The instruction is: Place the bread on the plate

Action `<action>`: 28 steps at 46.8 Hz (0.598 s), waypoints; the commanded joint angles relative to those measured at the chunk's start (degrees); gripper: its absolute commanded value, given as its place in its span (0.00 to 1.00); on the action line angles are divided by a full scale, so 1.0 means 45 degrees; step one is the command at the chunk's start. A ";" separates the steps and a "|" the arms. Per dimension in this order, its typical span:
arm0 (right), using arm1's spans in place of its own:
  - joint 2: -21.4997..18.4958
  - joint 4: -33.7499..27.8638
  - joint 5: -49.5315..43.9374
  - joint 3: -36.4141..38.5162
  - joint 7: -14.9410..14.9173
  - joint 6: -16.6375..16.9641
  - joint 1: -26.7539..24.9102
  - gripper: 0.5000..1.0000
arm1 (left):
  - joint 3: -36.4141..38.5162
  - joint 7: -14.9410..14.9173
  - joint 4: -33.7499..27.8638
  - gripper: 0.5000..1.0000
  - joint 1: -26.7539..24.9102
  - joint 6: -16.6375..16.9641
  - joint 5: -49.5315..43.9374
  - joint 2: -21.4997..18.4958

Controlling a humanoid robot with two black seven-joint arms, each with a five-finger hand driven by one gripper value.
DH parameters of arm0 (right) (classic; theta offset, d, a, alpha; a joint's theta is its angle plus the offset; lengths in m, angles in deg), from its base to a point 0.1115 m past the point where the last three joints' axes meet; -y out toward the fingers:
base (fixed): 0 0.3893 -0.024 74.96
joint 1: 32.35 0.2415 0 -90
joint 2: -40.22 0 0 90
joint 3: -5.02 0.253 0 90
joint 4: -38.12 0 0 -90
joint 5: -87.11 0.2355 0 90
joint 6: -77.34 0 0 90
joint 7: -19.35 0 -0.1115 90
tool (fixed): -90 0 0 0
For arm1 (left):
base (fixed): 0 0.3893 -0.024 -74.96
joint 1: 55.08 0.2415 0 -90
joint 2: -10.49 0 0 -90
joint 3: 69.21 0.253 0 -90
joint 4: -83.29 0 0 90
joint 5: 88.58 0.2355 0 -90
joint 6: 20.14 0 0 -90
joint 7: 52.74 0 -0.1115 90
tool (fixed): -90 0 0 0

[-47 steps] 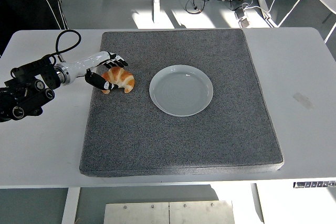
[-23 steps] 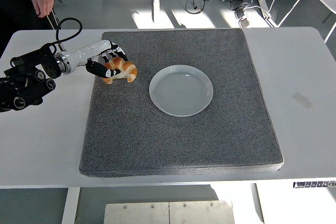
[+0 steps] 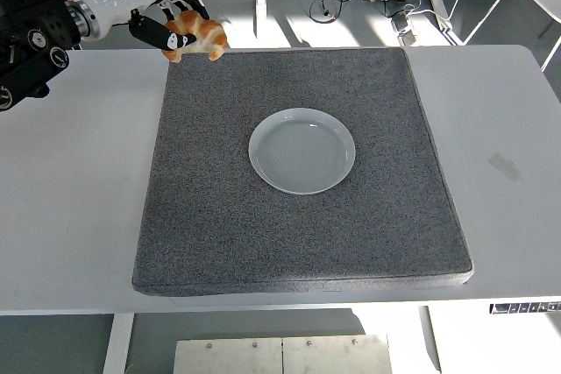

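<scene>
Golden-brown bread point(image 3: 200, 36) sits gripped in the left hand point(image 3: 171, 25), fingers curled around it, raised near the grey mat's point(image 3: 298, 216) far-left corner. White plate point(image 3: 302, 151) lies bare at mat centre on the tabletop point(image 3: 70, 208). No legible writing.

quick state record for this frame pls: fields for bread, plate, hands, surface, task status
bread: croissant, held in the air near the mat's far left corner
plate: clear plate, empty, near the middle of the mat
left hand: left hand, fingers closed on the croissant
right hand: not in view
surface: grey mat on white table
task status: bread grasped, not yet over the plate
</scene>
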 commanded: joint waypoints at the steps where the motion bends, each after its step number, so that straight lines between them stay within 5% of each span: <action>1: 0.0000 0.0000 0.0002 0.0001 -0.0006 0.0000 -0.0002 1.00 | -0.0006 -0.0019 0.0001 0.00 -0.0059 -0.0004 -0.0003 0.0102; 28: 0.0000 0.0000 0.0002 0.0001 0.0013 0.0000 -0.0002 1.00 | 0.1146 0.0059 0.0996 0.00 -0.0411 -0.0063 -0.0003 0.3675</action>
